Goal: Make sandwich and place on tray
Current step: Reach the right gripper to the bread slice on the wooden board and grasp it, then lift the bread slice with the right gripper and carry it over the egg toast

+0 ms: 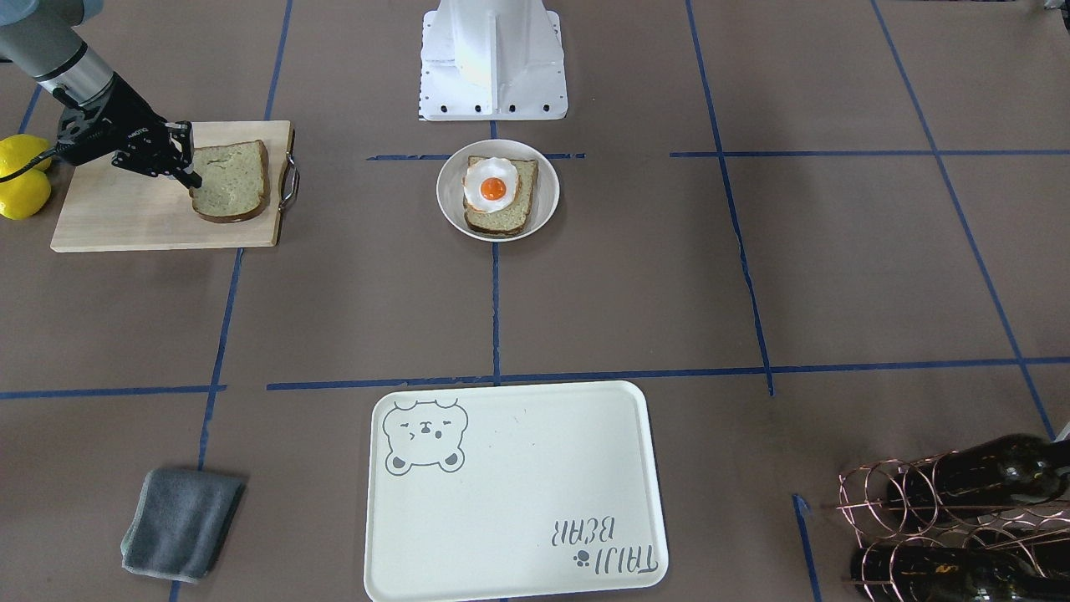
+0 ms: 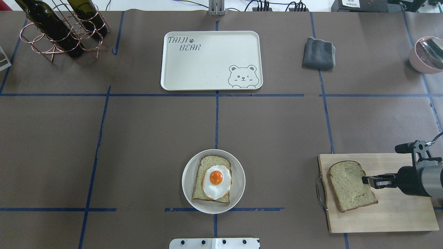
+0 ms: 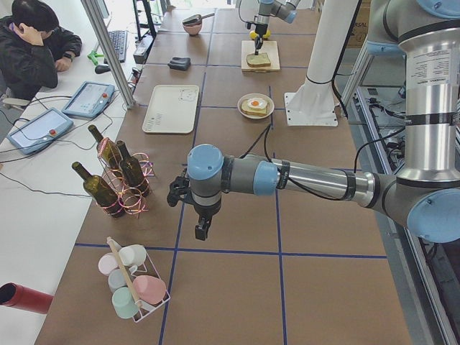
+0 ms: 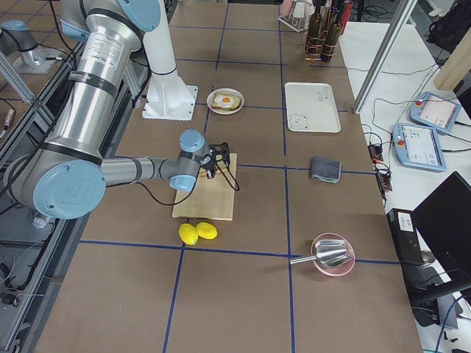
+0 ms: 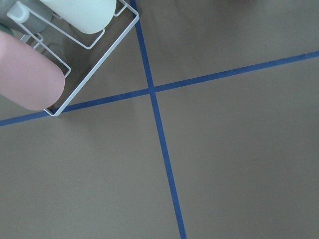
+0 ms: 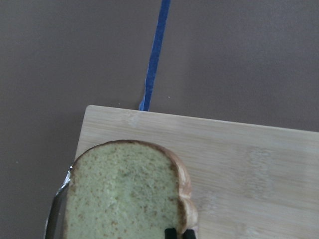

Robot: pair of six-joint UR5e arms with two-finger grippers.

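Observation:
One bread slice [image 2: 347, 186] lies on the wooden cutting board [image 2: 398, 211] at the near right. My right gripper [image 2: 367, 180] is at that slice's right edge, its fingertips [image 6: 171, 233] closed on the crust in the right wrist view. A second bread slice [image 2: 204, 169] lies in a white bowl [image 2: 188, 186] at the near centre, with the fried egg [image 2: 216, 181] on top. The cream bear tray [image 2: 207, 65] is bare at the far centre. My left gripper [image 3: 202, 231] shows only in the exterior left view, over bare table; I cannot tell its state.
A grey cloth [image 2: 319, 53] lies right of the tray. A copper rack with wine bottles [image 2: 62, 34] stands far left. A pink bowl [image 2: 425, 55] is far right. Two lemons [image 1: 23, 176] lie beside the board. A wire rack of cups [image 5: 30, 74] is near the left gripper.

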